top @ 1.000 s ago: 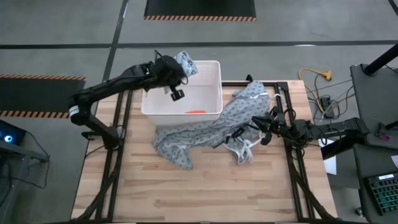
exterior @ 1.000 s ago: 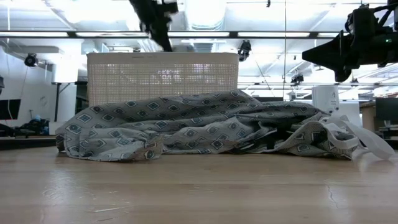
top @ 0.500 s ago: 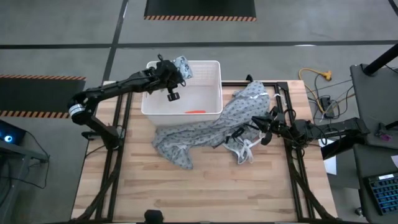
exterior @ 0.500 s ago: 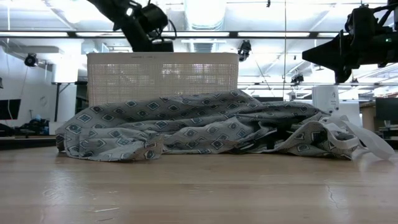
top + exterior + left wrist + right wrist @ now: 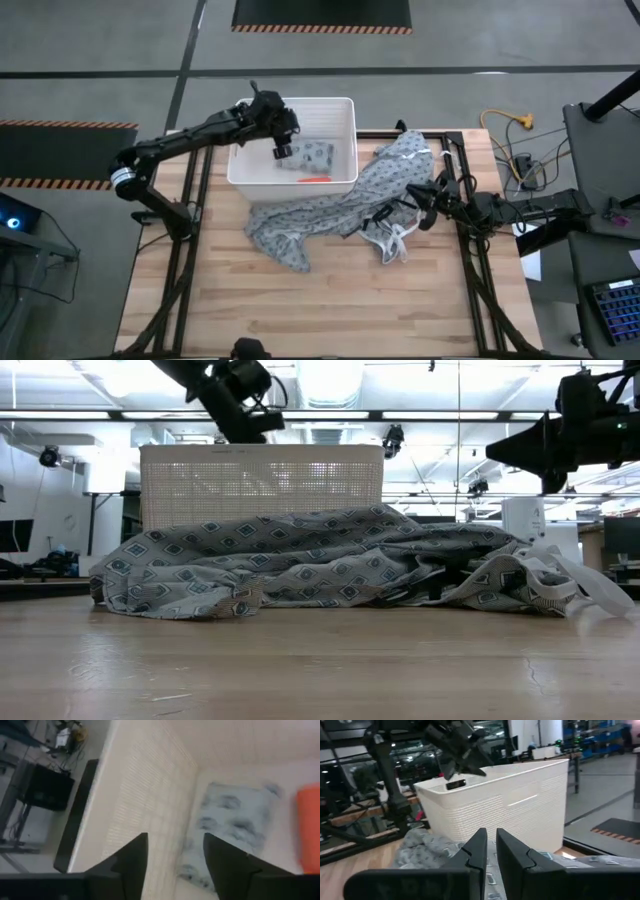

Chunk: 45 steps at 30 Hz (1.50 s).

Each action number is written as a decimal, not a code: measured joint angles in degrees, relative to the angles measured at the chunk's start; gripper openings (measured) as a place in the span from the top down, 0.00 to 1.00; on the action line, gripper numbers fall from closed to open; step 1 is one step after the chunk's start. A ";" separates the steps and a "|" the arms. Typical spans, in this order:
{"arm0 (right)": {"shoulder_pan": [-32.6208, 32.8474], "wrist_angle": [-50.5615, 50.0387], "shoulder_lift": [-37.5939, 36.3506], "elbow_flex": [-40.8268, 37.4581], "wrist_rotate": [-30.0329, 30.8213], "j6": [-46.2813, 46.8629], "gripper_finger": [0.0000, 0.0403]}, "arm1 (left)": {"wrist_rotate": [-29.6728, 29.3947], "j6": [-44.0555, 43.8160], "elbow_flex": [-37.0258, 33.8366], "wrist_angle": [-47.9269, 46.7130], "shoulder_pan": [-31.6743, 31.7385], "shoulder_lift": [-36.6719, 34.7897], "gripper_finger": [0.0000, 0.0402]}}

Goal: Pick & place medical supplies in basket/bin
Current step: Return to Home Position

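Note:
The white bin (image 5: 345, 112) stands at the table's far edge. In it lie the pale green dotted packet (image 5: 312, 157), flat on the floor, and the orange bottle (image 5: 316, 179) by the near wall. Both also show in the left wrist view: the packet (image 5: 235, 830) and the bottle (image 5: 307, 825). My left gripper (image 5: 283, 143) is open and empty above the bin's left part, just left of the packet (image 5: 175, 862). My right gripper (image 5: 425, 205) is shut and empty, hanging above the gown's right end (image 5: 490, 850). The white cylinder and the white disc are out of view.
The grey patterned gown (image 5: 340, 205) lies spread across the table's middle, its far edge against the bin's near wall, with white ties (image 5: 395, 240) at its right end. The near half of the wooden table (image 5: 320, 310) is bare. Cables and a desk stand to the right.
My left gripper has let go of the dotted packet, which it held above the bin's far rim. The packet has fallen and now lies flat on the bin's floor. The gripper has gone a little lower, over the bin.

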 joint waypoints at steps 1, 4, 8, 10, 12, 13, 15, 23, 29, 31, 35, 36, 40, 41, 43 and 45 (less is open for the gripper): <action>0.00 0.03 0.00 0.00 0.45 -0.01 0.92 | 0.04 -2.06 0.83 -0.01 -0.02 0.00 0.55; -0.02 0.22 0.00 0.00 1.63 -0.01 0.92 | 3.24 -10.07 3.89 0.03 0.00 -0.56 0.52; -0.01 0.28 0.02 0.00 1.63 -0.01 0.92 | 22.53 -21.15 5.56 5.05 0.01 -3.63 0.53; 0.00 0.31 0.02 0.00 1.63 -0.01 0.92 | 32.45 -25.54 4.14 9.98 -0.69 -5.71 0.54; 0.00 0.30 0.02 0.00 1.62 -0.01 0.92 | 37.45 -29.14 1.42 15.53 -2.33 -8.13 0.57; 0.00 0.31 0.04 0.00 1.61 -0.01 0.92 | 38.21 -29.84 -0.47 17.71 -3.57 -9.64 0.58; 0.00 0.31 0.04 0.00 1.61 -0.01 0.92 | 38.52 -30.49 -5.04 22.11 -6.71 -13.08 0.61; 0.00 0.33 0.04 0.00 1.61 -0.85 0.92 | 21.35 -34.91 -27.83 37.64 -24.06 -31.13 0.79; 0.00 0.48 0.02 0.00 1.37 -6.70 0.92 | 11.17 -36.36 -44.51 37.95 -30.67 -49.04 0.87; 0.00 0.48 0.02 0.00 1.37 -9.89 0.92 | 11.34 -38.11 -49.86 38.76 -31.45 -54.62 0.88; 0.00 0.46 0.02 0.00 1.37 -10.29 0.92 | 12.33 -38.70 -59.76 42.39 -31.93 -63.76 0.90; 0.00 0.41 0.02 0.00 1.33 -9.30 0.92 | 12.28 -38.37 -61.93 42.76 -31.91 -65.84 0.90; -0.02 0.33 0.01 0.00 -2.06 -3.97 0.92 | 12.53 -37.81 -69.23 44.45 -31.95 -72.69 0.92; -0.02 0.30 0.00 0.00 -4.56 -3.69 0.92 | 12.11 -37.87 -70.74 44.91 -31.91 -73.95 0.93; 0.00 0.06 0.11 0.02 -10.05 -3.64 0.92 | 11.48 -37.47 -73.60 45.44 -31.90 -76.54 0.93; 0.00 -0.57 0.10 0.01 -14.08 -3.66 0.92 | 10.48 -37.94 -74.55 44.31 -31.89 -79.13 0.94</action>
